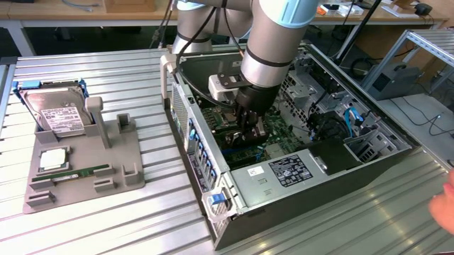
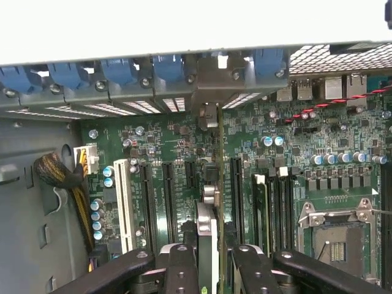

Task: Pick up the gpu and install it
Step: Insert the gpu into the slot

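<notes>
The gpu [image 2: 207, 223] appears edge-on as a thin dark card standing upright over the green motherboard [image 2: 288, 153], in line with the black expansion slots. Its silver bracket end [image 2: 209, 115] reaches the case's rear wall, under the blue slot clips. My gripper [image 2: 213, 272] is shut on the gpu, one black finger [image 2: 182, 269] on each side of the card. In the exterior view the gripper [image 1: 250, 127] reaches down inside the open computer case [image 1: 284, 178], with the dark gpu [image 1: 243, 140] below it, low against the board.
A grey holder [image 1: 127, 178] stands at the exterior view's left with the silver hard drive [image 1: 57, 114] and a green memory stick [image 1: 71, 174]. A white slot [image 2: 125, 202] and the processor socket [image 2: 337, 236] flank the card. A person's hand [image 1: 445, 204] shows at the exterior view's right edge.
</notes>
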